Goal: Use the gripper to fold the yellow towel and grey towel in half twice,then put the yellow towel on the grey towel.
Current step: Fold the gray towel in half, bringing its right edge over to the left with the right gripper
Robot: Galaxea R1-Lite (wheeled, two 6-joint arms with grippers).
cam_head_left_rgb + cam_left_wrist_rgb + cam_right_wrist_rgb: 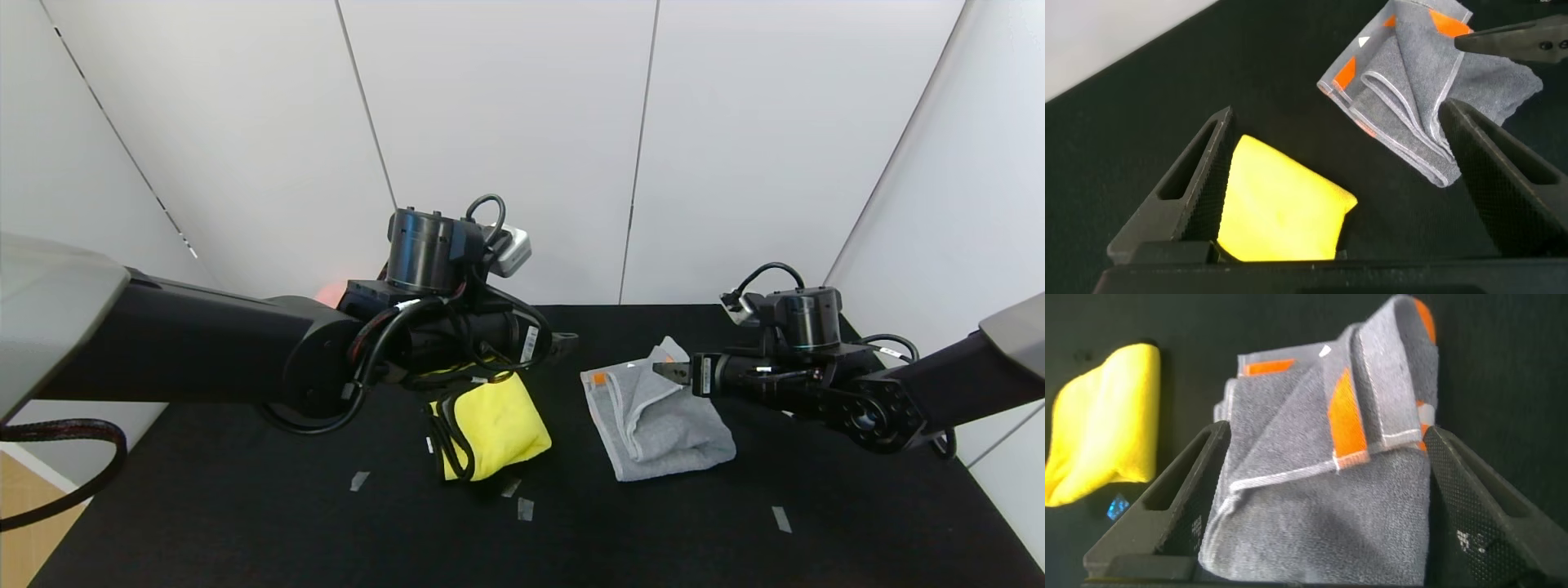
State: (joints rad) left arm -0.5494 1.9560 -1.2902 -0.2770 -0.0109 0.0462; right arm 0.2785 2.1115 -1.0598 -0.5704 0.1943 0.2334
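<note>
Grey towel (660, 420): landmark item, lying on the black table (245, 523) in a compact bundle of several layers, one corner with orange marks tipped up at its far edge; by the layering, its folds look done or nearly so, though the top layer sits askew. Right gripper (671, 370): poised at the grey towel's raised far corner, fingers spread wide to either side of the bundle in the wrist view and holding nothing; the position suits either straightening that loose corner or backing off. Yellow towel (498, 425): lying apart from the grey towel, on its left, folded into a small plump pad with black trim showing at the side away from the grey towel; not yet stacked on it. Left gripper (1339, 175): hovering above the yellow towel, jaws open and straddling it, empty; likely placed so as to descend and pinch the pad for transfer onto the grey towel.
</note>
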